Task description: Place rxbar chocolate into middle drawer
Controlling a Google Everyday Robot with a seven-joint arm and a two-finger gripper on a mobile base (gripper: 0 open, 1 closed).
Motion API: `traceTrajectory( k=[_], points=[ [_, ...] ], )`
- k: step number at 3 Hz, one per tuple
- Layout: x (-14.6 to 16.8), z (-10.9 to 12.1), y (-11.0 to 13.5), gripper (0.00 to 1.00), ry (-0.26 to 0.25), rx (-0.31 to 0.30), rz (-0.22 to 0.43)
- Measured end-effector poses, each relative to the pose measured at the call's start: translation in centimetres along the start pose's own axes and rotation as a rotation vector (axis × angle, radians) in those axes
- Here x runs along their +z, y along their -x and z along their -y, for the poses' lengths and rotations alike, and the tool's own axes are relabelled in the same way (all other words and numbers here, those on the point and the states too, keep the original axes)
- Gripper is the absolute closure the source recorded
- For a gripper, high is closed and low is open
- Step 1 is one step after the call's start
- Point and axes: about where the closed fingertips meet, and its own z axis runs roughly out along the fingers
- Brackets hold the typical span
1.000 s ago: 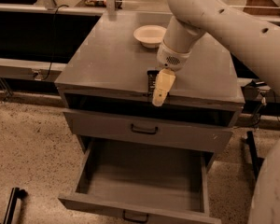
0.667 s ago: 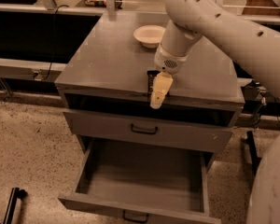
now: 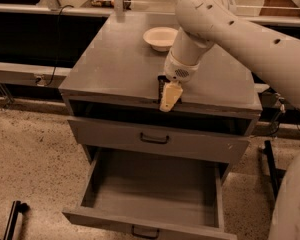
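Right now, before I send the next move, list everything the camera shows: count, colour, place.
rxbar chocolate: one, black, at the front edge of the cabinet top, partly behind the gripper.
middle drawer: one, grey, lowest in the cabinet, pulled open.
upper drawer: one, grey with a dark handle, shut, just above the open one.
cabinet: one, grey, centre of view.
bowl: one, white, towards the back of the cabinet top.
floor: speckled beige, around the cabinet.
arm: one, off-white, reaching in from the right.
gripper: one, pale, at the cabinet top's front edge beside the bar.

Rxbar (image 3: 161,87) at end effector (image 3: 164,102); drawer (image 3: 151,191) open
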Motion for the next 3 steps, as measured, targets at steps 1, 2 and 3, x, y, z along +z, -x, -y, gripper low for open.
traceTrajectory(
  k=[1, 2, 3],
  points=[
    [-0.1, -0.1, 0.1, 0.64, 0.002, -0.013, 0.012],
    [-0.2, 0.0, 0.1, 0.87, 0.002, -0.013, 0.012],
    [-2.7, -0.5, 1.0, 1.0, -0.012, -0.064, 0.085]
  ],
)
